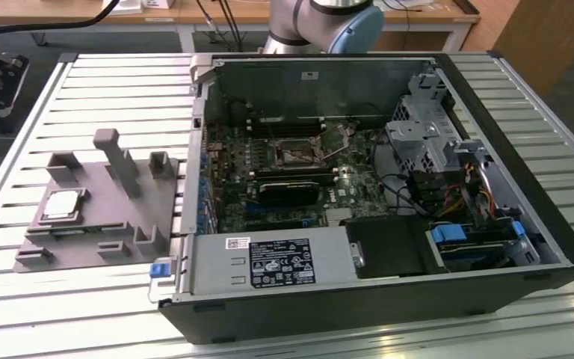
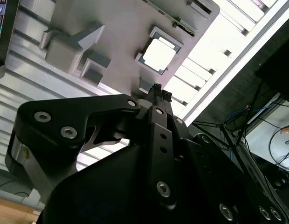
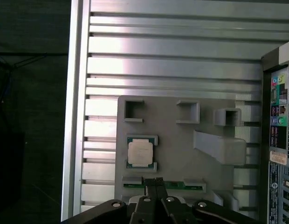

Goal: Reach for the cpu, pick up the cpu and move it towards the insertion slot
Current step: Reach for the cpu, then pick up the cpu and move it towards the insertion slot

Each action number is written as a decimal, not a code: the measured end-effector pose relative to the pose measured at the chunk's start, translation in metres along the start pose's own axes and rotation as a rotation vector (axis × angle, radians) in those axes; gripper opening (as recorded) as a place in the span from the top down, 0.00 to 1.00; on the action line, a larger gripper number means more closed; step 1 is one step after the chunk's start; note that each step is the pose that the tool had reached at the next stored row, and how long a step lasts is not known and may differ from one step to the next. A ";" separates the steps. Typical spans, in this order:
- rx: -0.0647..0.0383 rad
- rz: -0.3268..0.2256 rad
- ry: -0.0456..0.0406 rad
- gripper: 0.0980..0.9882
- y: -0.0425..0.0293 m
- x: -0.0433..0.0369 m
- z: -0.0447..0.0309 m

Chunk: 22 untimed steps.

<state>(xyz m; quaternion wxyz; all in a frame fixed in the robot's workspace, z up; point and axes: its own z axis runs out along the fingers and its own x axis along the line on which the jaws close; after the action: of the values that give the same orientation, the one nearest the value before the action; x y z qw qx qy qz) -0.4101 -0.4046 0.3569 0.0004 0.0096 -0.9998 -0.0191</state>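
Black gripper (image 3: 154, 181), closed (on nothing), points down over the grey tray (image 3: 182, 140), high above the cpu (image 3: 140, 152) and well clear of it.

You have the cpu (image 1: 63, 203) lying in a recess on the fixture plate (image 1: 93, 218). The plate sits on the slatted table (image 1: 117, 90), to the exterior view's left of the open computer case (image 1: 387, 299). The insertion slot (image 1: 294, 153) lies inside that case on the motherboard (image 1: 347, 196), well apart from the cpu. In the first wrist view, the gripper (image 3: 154, 182) hangs over the plate, high above the cpu and still far from it.
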 end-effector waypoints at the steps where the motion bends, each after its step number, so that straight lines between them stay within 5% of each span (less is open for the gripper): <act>1: 0.000 0.000 0.0000 0.99 -0.0004 0.0002 0.0011; 5: 0.000 0.000 -0.0001 0.92 -0.0032 0.0013 0.0061; 8: 0.000 0.000 0.0001 0.71 -0.0039 0.0027 0.0114; 17: 0.000 0.000 0.0002 0.38 -0.0050 0.0050 0.0278; 22: 0.000 0.000 0.0004 0.38 -0.0055 0.0055 0.0369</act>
<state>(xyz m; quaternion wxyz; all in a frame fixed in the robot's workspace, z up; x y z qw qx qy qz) -0.4155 -0.4088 0.3198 0.0006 0.0096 -0.9998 -0.0191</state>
